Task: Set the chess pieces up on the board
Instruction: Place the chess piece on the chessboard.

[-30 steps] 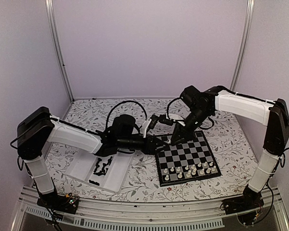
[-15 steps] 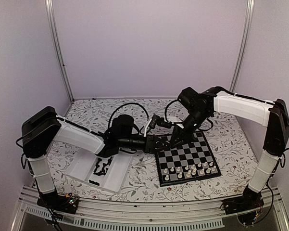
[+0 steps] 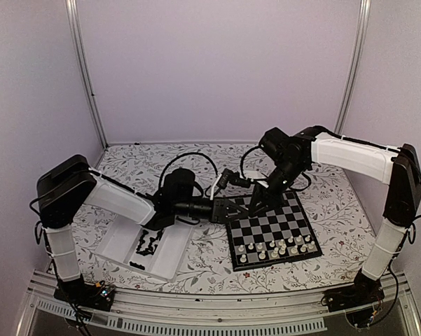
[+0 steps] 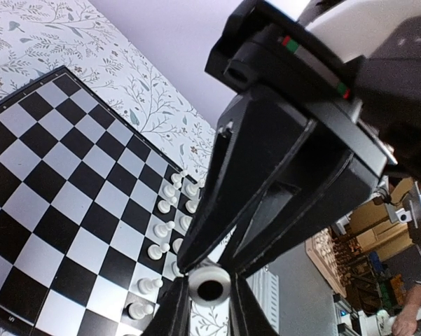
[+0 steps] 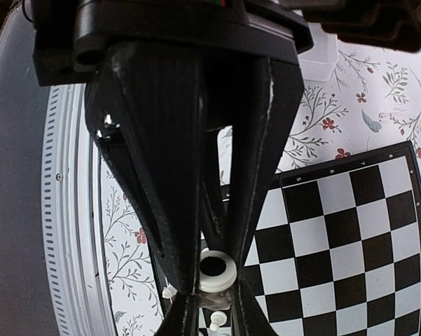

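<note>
The board (image 3: pixel 274 225) lies right of centre, with white chess pieces (image 3: pixel 277 246) in its two near rows. My left gripper (image 3: pixel 231 208) and right gripper (image 3: pixel 254 204) meet tip to tip over the board's far left corner. In the left wrist view a white chess piece (image 4: pixel 209 283) sits between my left gripper's (image 4: pixel 209 297) narrow jaws, with the right gripper's fingers (image 4: pixel 266 161) holding it from above. The right wrist view shows the same piece (image 5: pixel 216 269) at my right gripper (image 5: pixel 211 302), flanked by the left gripper's fingers (image 5: pixel 161 175). Both pairs of jaws look closed on it.
A clear plastic tray (image 3: pixel 119 246) lies at the near left with several black pieces (image 3: pixel 148 245) in it. The board also shows in the left wrist view (image 4: pixel 56 182) and the right wrist view (image 5: pixel 336 231). The table's metal front rail (image 3: pixel 210 308) runs below.
My left gripper has reached further right to the board's far left corner. My right gripper has barely moved, and my left gripper has closed on the piece it holds.
</note>
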### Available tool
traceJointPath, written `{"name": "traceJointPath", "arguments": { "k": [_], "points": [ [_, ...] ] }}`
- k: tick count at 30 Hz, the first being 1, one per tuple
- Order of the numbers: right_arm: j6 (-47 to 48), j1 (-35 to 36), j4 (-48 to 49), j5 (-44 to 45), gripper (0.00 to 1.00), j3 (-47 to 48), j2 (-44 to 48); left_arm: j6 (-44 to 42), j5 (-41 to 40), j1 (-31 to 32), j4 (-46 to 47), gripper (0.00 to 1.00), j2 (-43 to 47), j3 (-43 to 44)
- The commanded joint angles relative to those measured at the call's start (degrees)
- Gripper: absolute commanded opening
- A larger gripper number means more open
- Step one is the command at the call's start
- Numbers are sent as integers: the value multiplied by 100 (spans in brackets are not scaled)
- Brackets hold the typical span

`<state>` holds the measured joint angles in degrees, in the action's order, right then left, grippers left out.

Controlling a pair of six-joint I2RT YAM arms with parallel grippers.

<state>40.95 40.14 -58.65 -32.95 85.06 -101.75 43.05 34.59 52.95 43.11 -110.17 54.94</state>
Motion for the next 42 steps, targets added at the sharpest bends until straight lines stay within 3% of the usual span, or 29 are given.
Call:
{"name": "traceJointPath", "arguments": {
  "k": [1,5,9,17,27,36,42],
  "points": [
    [36,73,-4,-122,14,88,35,53,110,-73,301,13,-158,17],
    [-108,-24,2,-173,28,167,102,109,28,-98,534,10,-29,-137],
    [-527,-717,118,-1027,43,493,303,162,-349,-148,948,9,316,-501],
    [-1644,-1801,308,-3512,50,362,-121,-452,-1233,-70,1533,9,668,-812],
    [-2985,-1806,1347,-4796,66,-652,-300,-1217,-1422,58,1603,9,193,-76],
    [-4558,-1791,2523,-5561,64,-1129,-439,-1764,-1270,104,1427,9,-75,210],
    [-4864,-1709,2773,-5681,57,-1217,-512,-2041,-1292,197,1485,9,-237,290]
  ]
}}
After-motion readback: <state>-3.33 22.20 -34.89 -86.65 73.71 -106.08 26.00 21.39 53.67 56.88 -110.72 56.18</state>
